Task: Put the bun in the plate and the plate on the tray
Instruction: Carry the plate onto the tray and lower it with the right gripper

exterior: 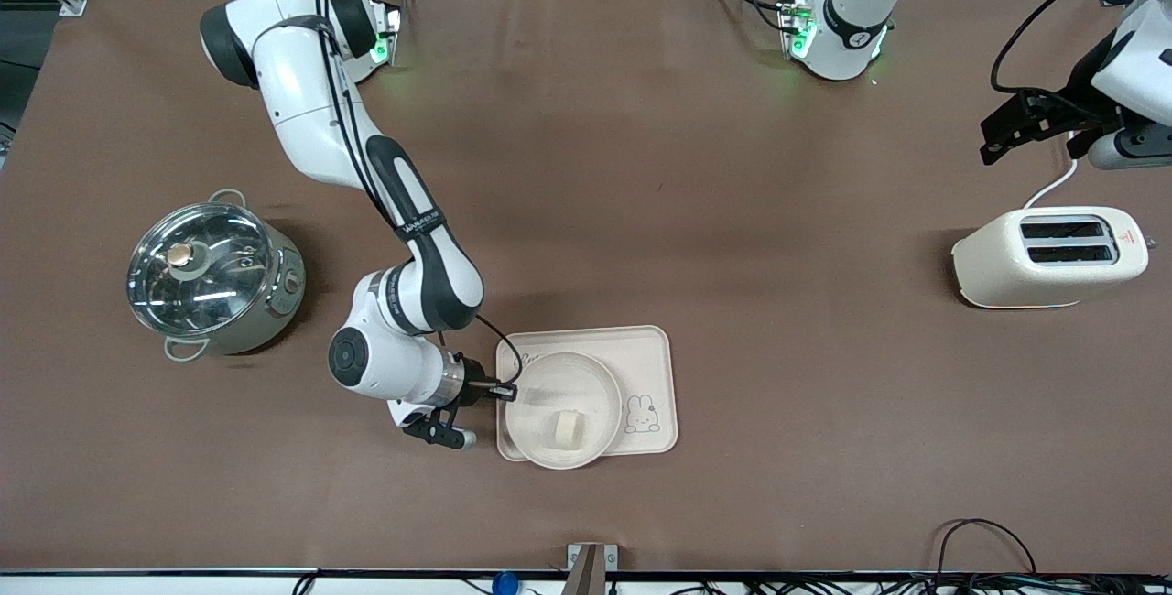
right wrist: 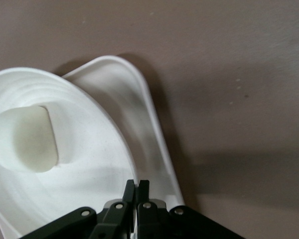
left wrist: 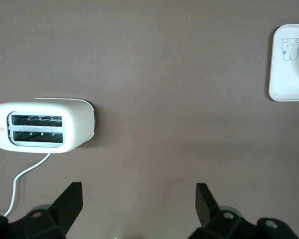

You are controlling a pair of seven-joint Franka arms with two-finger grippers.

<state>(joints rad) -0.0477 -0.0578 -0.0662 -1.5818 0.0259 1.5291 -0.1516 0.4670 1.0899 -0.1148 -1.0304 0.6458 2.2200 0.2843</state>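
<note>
Cream bun (exterior: 568, 428) sits in plate (exterior: 540, 394), plate on tray (exterior: 641, 352), overhanging its camera-side edge. Right gripper (exterior: 505, 391) pinched on plate rim at the right arm's end. Left gripper (left wrist: 139, 199) spread wide, waiting above table by toaster (exterior: 1048, 256).

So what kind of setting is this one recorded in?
Likely a robotics lab staged as a kitchen: a brown mat carries a toaster, a lidded pot and a rabbit tray, with cables at its edge.
</note>
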